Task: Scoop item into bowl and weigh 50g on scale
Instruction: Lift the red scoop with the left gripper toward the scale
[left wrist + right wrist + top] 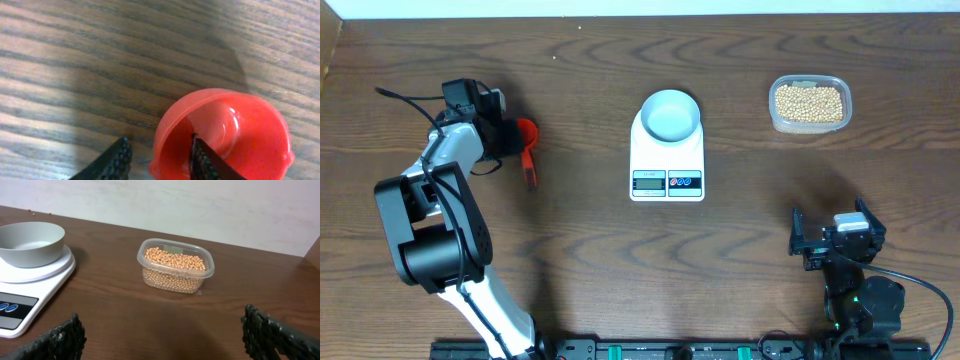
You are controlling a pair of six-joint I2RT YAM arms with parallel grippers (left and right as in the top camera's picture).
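Observation:
A pale blue-grey bowl (646,115) stands empty on the white scale (667,160) at the table's middle. Tan beans (809,103) fill a clear tub (776,122) at the back right. A red scoop (526,133) lies at the left, its handle pointing to the front. My left gripper (506,135) is closing on the scoop's cup. In the left wrist view its fingers (159,155) straddle the rim of the scoop (240,135), one inside, one outside. My right gripper (830,243) is open and empty at the front right. The right wrist view shows its fingers (167,335), the beans (174,260), the bowl (32,255) and the scale (45,295).
The table is dark brown wood. A pale wall (200,205) runs along its far edge. The arm bases stand at the front edge, the left arm (430,230) reaching up the left side.

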